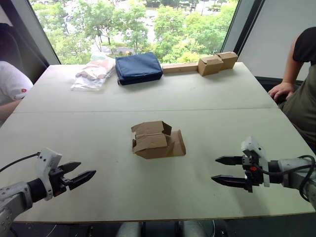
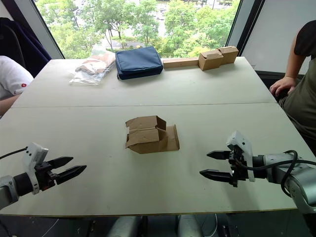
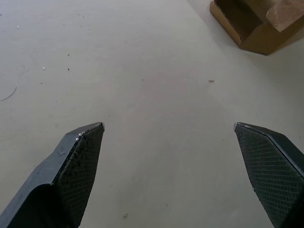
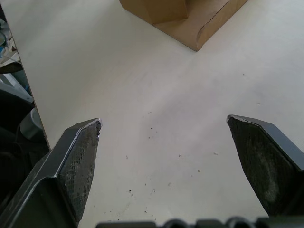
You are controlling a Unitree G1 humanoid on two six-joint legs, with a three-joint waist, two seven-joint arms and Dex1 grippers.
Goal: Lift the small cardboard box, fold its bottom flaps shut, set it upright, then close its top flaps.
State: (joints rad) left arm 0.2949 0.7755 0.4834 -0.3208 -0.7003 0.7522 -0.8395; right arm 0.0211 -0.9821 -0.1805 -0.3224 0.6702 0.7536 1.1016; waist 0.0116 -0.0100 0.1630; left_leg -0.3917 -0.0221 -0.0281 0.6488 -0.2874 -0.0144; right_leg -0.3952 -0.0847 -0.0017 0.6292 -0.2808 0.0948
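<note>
Small cardboard box (image 1: 157,140) lies on the pale table (image 1: 148,98) by the window (image 1: 138,24), both grippers' jaws wide.

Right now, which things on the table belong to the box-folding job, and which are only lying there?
For the job:
- small box, on its side mid-table, flaps loose
- left tool, open, apart from the box
- right tool, open, apart from the box

Lying about, at the far edge:
- blue pouch
- plastic bag
- joined boxes on a strip
</note>
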